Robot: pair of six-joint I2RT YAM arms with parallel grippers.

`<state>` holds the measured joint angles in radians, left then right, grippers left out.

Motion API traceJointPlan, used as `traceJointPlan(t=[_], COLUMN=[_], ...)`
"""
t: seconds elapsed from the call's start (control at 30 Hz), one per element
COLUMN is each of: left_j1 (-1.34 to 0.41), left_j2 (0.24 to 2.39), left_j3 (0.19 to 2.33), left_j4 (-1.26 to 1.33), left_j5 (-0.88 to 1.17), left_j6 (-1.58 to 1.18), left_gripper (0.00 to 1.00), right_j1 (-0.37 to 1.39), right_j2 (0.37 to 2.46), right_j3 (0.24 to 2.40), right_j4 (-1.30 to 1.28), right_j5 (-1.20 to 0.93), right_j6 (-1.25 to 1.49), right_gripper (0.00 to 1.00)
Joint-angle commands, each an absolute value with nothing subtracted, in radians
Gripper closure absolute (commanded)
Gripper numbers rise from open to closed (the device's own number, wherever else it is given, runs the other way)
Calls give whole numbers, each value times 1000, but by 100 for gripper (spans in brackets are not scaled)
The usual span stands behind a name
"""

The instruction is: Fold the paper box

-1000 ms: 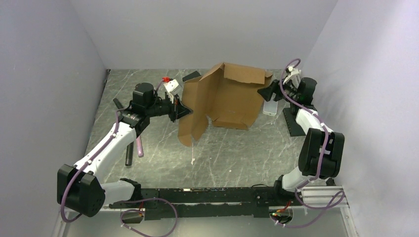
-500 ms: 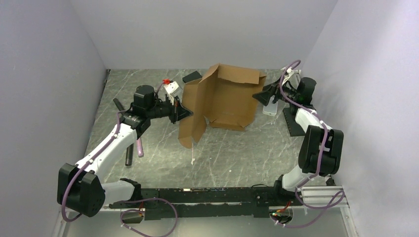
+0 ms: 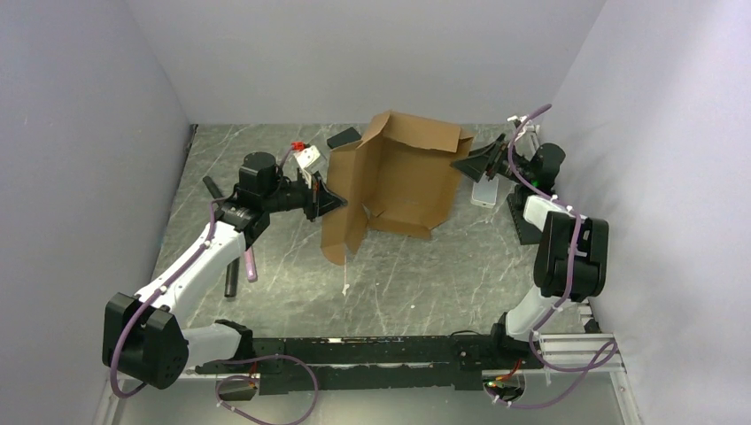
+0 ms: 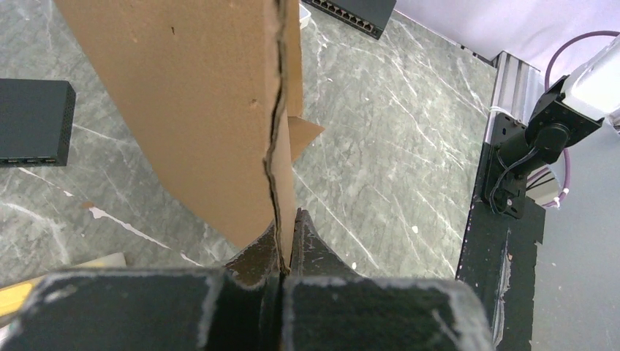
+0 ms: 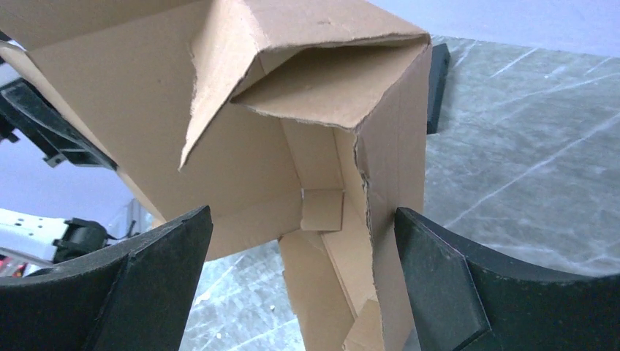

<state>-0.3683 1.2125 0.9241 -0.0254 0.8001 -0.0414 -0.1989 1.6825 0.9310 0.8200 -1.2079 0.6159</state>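
Observation:
The brown paper box [image 3: 403, 181] stands tilted on its edge at the back middle of the table, flaps hanging loose. My left gripper [image 3: 341, 203] is shut on its left side panel; in the left wrist view the panel's edge [image 4: 276, 131] runs down between my closed fingers [image 4: 285, 245]. My right gripper [image 3: 460, 166] is open at the box's upper right corner. In the right wrist view the box's right wall [image 5: 387, 219] and a folded corner flap [image 5: 322, 84] sit between my wide-apart fingers [image 5: 303, 241].
A translucent whitish container [image 3: 486, 192] and a flat black slab [image 3: 524, 217] lie under the right arm. A black device [image 3: 344, 138] lies behind the box. Dark and purple sticks [image 3: 239, 266] lie at left.
The box has shifted left and tipped more upright as my right gripper pushed left and up against its right corner. My left gripper has kept its hold almost in place.

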Motion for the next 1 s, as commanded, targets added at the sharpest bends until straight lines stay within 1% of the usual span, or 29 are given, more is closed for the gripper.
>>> traceJointPlan(t=[0.0, 0.13, 0.33, 0.47, 0.53, 0.63, 0.73, 0.83, 0.97], left_j1=[-382, -403, -433, -443, -443, -443, -443, -443, -443], left_j2=[1207, 1205, 1202, 1187, 1175, 1167, 1164, 1162, 1161], left_j3=[938, 950, 956, 940, 927, 920, 914, 914, 916], left_j4=[27, 7, 2, 6, 14, 6, 2, 2, 2], left_j5=[828, 799, 773, 773, 773, 770, 767, 764, 765], left_j6=[-36, -15, -12, -12, -14, -13, -12, -12, -12], left_gripper=[100, 100, 100, 100, 100, 100, 100, 100, 100], right_j1=[-188, -165, -118, -106, -106, -108, -107, -109, -109], right_j2=[1705, 1686, 1633, 1628, 1635, 1643, 1673, 1688, 1690], right_j3=[935, 942, 991, 999, 1002, 1014, 1043, 1055, 1061], right_j4=[1025, 971, 658, 636, 645, 627, 646, 669, 625], right_j5=[-1222, -1184, -1063, -1041, -1060, -1111, -1228, -1299, -1295], right_j6=[822, 826, 693, 754, 773, 729, 716, 706, 689], right_gripper=[0, 0, 0, 0, 0, 0, 0, 0, 0])
